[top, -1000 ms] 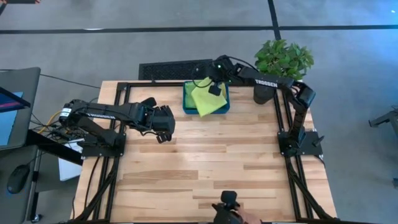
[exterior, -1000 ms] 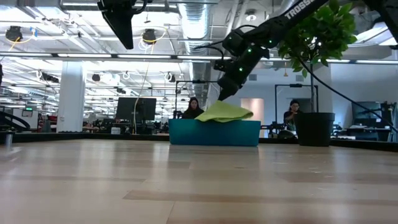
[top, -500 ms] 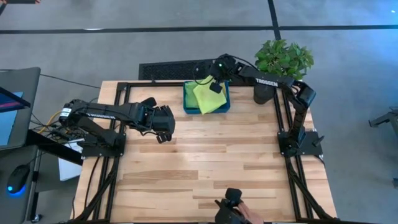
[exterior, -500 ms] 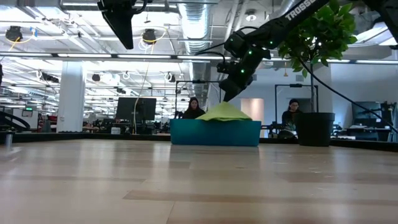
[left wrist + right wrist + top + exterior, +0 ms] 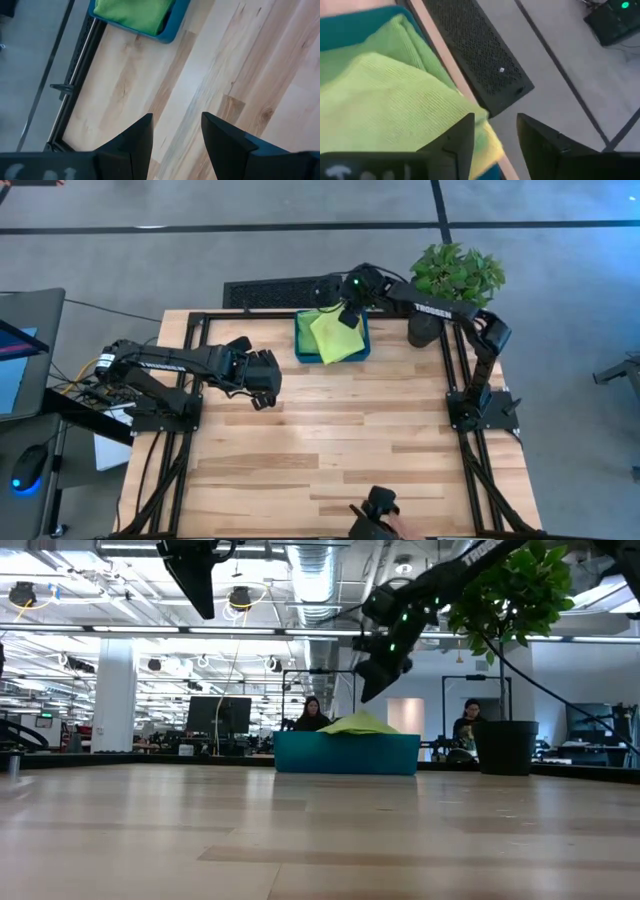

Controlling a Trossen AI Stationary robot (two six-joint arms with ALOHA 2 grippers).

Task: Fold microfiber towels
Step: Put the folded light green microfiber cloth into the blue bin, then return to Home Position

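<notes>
Your right gripper [image 5: 345,312] has let go and lifted; the lime towel [image 5: 334,338] now sits humped up in the teal bin [image 5: 301,340], top middle. Both grippers are open and empty. Left gripper [image 5: 262,378] waits mid-left. Next, pull back.

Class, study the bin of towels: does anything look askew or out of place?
Yes. The top lime green towel sits crooked in the teal bin, humped up with a corner hanging over the bin's far rim. The right gripper hovers open above it.
</notes>
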